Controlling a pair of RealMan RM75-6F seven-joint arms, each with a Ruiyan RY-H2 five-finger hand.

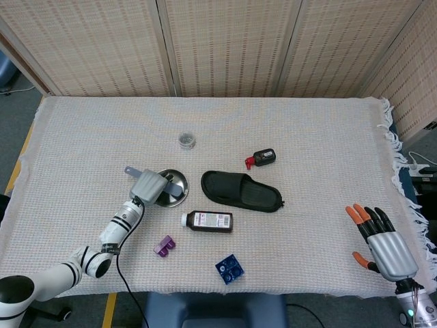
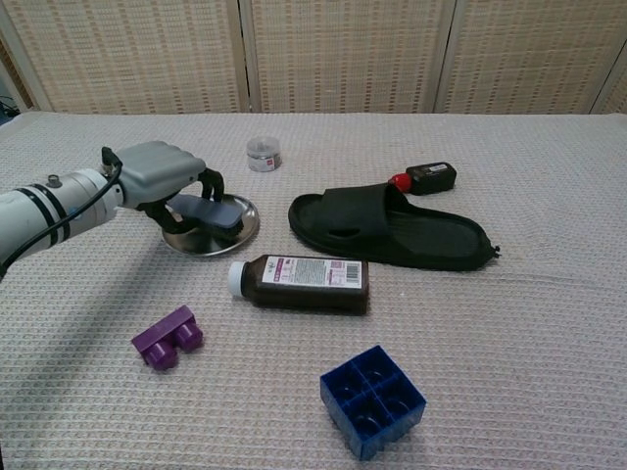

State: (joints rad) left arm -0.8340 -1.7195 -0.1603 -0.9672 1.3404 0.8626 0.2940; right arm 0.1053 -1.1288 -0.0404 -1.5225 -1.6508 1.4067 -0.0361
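My left hand grips a flat blue-grey tool over the left part of a round metal dish. In the head view the tool's grey handle sticks out to the left of the hand. The fingers curl around the tool, which hangs slightly tilted just above the dish. At the table's near right corner, my right hand hovers with its fingers spread and nothing in it; the chest view does not show it.
A brown bottle lies beside the dish, next to a black slipper. Behind them are a small red-capped black bottle and a small jar. Near the front lie a purple brick and a blue block.
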